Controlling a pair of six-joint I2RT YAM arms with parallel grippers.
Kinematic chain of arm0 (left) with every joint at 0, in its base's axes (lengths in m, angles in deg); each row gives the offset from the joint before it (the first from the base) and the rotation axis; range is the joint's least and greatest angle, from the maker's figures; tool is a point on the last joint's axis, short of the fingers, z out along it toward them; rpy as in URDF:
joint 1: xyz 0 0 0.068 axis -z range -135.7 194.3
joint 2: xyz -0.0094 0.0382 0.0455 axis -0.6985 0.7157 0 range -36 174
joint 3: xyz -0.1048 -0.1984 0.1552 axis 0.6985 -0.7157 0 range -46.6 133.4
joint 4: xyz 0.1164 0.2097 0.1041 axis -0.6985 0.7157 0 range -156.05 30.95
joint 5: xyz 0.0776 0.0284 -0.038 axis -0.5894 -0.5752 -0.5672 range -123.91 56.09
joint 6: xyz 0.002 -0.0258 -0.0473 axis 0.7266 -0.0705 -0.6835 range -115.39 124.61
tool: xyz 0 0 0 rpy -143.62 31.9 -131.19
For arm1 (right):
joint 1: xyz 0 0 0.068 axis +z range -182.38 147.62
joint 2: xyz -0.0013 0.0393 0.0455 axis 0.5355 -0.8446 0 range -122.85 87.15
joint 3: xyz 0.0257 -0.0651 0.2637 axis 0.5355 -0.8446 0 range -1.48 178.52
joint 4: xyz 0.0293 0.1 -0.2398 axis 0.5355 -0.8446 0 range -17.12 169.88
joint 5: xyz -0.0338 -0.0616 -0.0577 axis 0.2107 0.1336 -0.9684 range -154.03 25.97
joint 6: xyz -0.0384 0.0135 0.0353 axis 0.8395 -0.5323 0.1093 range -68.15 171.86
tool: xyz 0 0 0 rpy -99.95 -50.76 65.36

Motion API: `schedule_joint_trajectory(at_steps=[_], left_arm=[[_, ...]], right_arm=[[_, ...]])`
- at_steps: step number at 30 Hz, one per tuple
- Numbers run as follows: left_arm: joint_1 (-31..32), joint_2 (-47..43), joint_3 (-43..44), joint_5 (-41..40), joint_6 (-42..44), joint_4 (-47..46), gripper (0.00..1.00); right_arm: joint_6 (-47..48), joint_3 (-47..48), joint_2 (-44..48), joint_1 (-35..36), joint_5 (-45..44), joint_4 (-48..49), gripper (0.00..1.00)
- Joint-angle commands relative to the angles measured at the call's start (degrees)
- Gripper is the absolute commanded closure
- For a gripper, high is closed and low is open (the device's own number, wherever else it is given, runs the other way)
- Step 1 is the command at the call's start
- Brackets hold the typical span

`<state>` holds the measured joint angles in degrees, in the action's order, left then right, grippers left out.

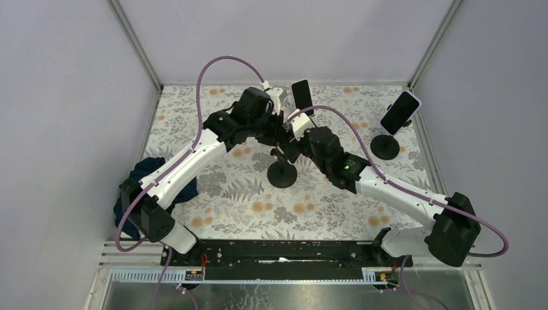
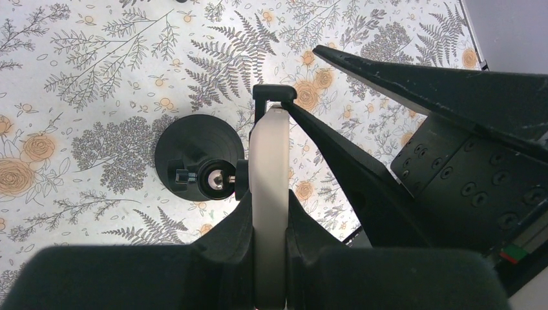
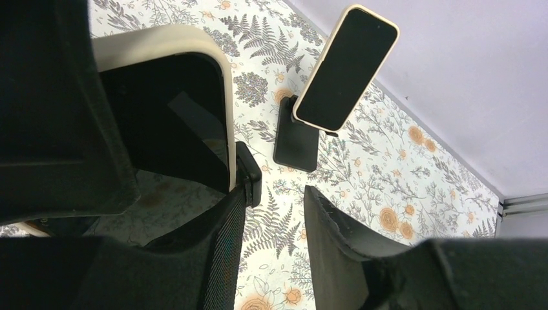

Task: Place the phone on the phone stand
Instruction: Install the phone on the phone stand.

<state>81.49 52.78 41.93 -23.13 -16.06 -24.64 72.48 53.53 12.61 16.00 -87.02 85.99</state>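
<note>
Left wrist view: the left claw (image 2: 268, 208) is clamped on the two faces of a cream-cased phone with a black screen (image 2: 268, 145), holding it edge-on above the fern-and-flower patterned worktop (image 2: 97, 64). The grip sits at the phone's near end, seemingly to leave the far end free for the black phone stand with a round base (image 2: 194, 158). The stand's ball-jointed cradle lies against the phone's back, and its hooked clamp arm (image 2: 274, 93) is wrapped over the far edge.

From the other side, the right claw (image 3: 274, 194) stands with its jaws apart and nothing between them. One finger (image 3: 223, 252) rests against the clamp arm, probably to steady or spread it while the phone settles. The phone lies just beside that finger, outside the gap and up against the cradle, and it hangs in the air over the stand's base.

Near the far wall, well apart from the arms, a second cream-cased phone (image 3: 346, 68) is already mounted on its own black stand (image 3: 297, 139).
</note>
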Motion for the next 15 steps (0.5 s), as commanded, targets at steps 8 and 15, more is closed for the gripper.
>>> schedule_joint_trajectory(at_steps=[8, 15], left_arm=[[-3.59, 4.96, -3.78, -11.64, 3.97, 10.37, 1.0], [-3.84, 5.01, -3.99, -12.62, 3.86, 10.45, 1.0]], right_arm=[[0.45, 2.39, 3.65, -5.99, 15.0, -11.24, 0.52], [-0.26, 3.45, 4.01, -7.41, 16.1, -12.4, 0.48]])
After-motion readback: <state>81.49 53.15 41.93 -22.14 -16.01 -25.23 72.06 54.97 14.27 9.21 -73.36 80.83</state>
